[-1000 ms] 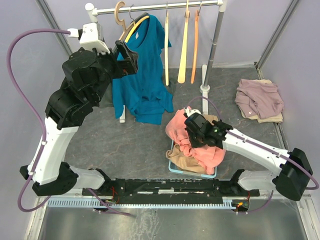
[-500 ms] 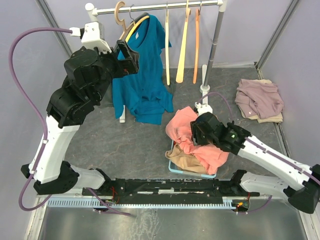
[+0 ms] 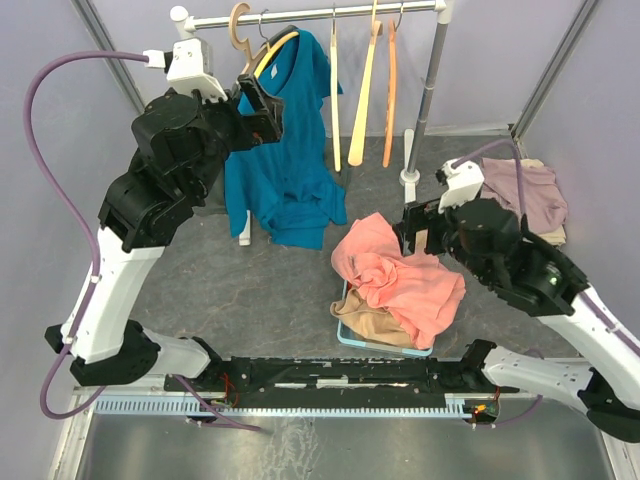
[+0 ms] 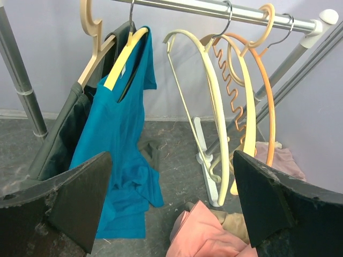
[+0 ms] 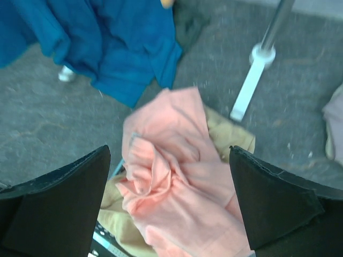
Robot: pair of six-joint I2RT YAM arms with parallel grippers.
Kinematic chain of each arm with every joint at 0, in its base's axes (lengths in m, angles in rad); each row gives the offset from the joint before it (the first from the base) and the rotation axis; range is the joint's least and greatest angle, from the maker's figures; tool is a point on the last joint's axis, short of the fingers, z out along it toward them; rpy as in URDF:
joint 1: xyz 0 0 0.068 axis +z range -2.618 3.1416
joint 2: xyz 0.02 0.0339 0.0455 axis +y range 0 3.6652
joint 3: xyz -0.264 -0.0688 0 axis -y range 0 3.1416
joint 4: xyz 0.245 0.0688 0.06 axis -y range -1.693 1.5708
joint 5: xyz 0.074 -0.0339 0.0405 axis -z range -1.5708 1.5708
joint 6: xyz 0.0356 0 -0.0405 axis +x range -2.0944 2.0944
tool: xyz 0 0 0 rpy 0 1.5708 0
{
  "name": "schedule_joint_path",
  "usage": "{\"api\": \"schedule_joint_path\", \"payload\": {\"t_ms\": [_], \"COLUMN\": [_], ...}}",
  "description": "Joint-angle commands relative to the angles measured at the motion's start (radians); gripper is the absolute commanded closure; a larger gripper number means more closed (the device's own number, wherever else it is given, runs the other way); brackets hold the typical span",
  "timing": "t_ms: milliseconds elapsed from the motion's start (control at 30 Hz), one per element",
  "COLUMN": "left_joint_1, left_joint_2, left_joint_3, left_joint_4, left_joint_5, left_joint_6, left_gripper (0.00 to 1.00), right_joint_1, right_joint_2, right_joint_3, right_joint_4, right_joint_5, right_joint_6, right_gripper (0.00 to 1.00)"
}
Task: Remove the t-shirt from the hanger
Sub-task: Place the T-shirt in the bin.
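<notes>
1. Left wrist view: the left gripper [image 4: 171, 176] has its fingers spread wide, holding nothing. The teal t-shirt [image 4: 120, 160] hangs ahead of them, nearer the left finger, draped on a yellow hanger [image 4: 124, 56] hooked over the rail [image 4: 214, 7].
2. To do this step well, I judge, the fingers should close on cloth at the shoulder, not the hanger, then draw it sideways off the hanger's arm.
3. The right wrist view shows the right gripper [image 5: 169, 171] clearly: fingers apart and empty, a pink garment [image 5: 177, 187] lying below and between them.
</notes>
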State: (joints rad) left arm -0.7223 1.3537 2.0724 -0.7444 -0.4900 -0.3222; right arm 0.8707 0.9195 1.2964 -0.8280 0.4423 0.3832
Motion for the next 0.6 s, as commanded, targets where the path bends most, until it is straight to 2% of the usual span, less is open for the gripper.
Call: {"api": "schedule_joint_path", "payload": {"t_ms": [0,133,267,433,567], "left_joint_1": [-0.002,0.010,0.064,0.148,0.218], "left_joint_2": [0.038,0.098,0.137,0.182,0.222], "left_joint_3": [0.072,0.167,0.232,0.267,0.272], "left_joint_4": [0.039,-0.018,-0.040,-0.064,-0.076], "left_joint_5": [0.008,-0.022,0.010,0.098,0.168], "left_joint_6": [0.075,0.076,0.057,0.036,0.035], "left_gripper": [0.01,0.01,0.01,0.01,0.01], "right_joint_1": [0.004,0.004,0.004,0.004,0.004], "right_joint_2": [0.035,0.143,0.235,0.235,0.262], "right_joint_3": [0.170,0.362,0.520,0.513,0.542], "right_joint_4": [0.074,0.034,0.028,0.193,0.213], "right_joint_5": [-0.028,-0.093,-0.096,-0.113,-0.061], "right_joint_6": [-0.170,-0.240,-0.257,-0.289,-0.309], "right_gripper": [0.01,0.01,0.00,0.00,0.09]}}
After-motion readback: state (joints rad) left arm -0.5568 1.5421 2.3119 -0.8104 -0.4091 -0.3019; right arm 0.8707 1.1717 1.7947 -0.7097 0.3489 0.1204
